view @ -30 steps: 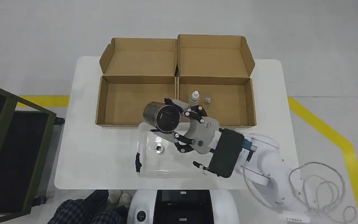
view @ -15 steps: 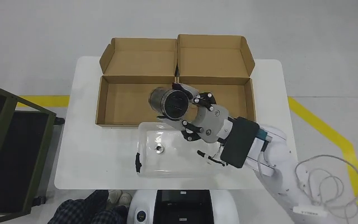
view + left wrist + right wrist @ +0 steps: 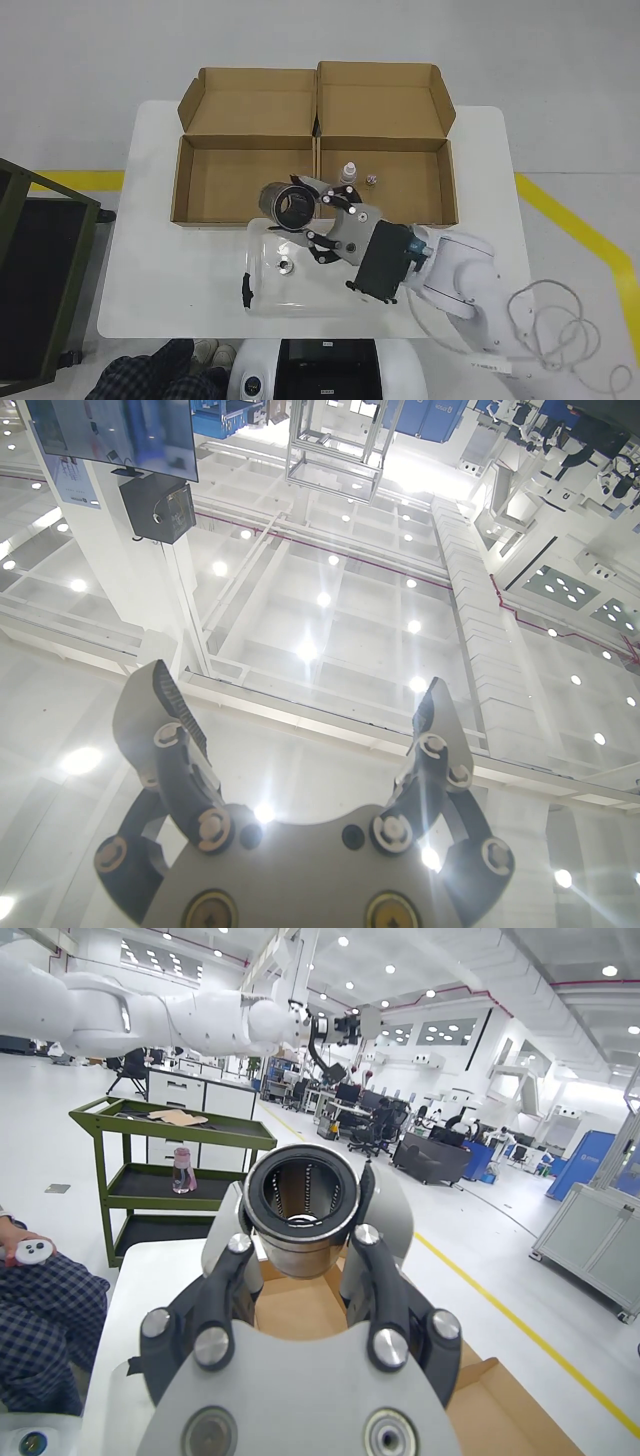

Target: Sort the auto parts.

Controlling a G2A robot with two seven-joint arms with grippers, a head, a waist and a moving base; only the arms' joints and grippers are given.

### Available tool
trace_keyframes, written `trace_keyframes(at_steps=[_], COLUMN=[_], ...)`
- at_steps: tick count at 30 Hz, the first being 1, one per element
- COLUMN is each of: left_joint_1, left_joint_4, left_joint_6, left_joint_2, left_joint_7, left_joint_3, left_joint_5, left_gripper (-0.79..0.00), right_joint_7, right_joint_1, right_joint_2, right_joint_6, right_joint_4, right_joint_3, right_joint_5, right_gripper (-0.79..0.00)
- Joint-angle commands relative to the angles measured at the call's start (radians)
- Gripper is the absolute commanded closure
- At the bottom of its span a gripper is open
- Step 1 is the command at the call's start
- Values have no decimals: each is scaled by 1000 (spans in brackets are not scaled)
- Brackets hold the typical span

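Steel sleeve (image 3: pixel 288 205) clamped sideways between the fingers of right gripper (image 3: pixel 300 210), up in the air over the near edge of the left cardboard box (image 3: pixel 215 190), beside the clear tub (image 3: pixel 262 300). Small ring (image 3: pixel 285 266) down in the tub. White plug (image 3: pixel 347 172) and nut (image 3: pixel 369 179) in the right box (image 3: pixel 420 195). Left gripper (image 3: pixel 295 680) spread wide, holding nothing, aimed at the ceiling (image 3: pixel 350 575).

Silver, black-rimmed bearing (image 3: pixel 300 1253); brown boxes (image 3: pixel 225 185)
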Motion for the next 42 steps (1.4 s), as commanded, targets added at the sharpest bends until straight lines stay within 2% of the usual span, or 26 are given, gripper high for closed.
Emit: trace_keyframes(at_steps=[1, 12, 22, 42], left_joint_1=[0, 0, 0, 0], left_joint_4=[0, 0, 0, 0], left_joint_6=[0, 0, 0, 0], left_joint_2=[0, 0, 0, 0], left_joint_7=[0, 0, 0, 0], left_joint_3=[0, 0, 0, 0], left_joint_5=[0, 0, 0, 0], left_gripper=[-785, -785, -785, -785], right_joint_7=[64, 234, 317, 429], right_joint_1=[9, 117, 230, 381], right_joint_2=[-3, -36, -80, -170], right_joint_6=[2, 42, 100, 186], right_joint_4=[24, 164, 312, 604], right_joint_3=[-16, -103, -188, -289], right_joint_5=[-10, 7, 2, 65], right_gripper=[0, 0, 0, 0])
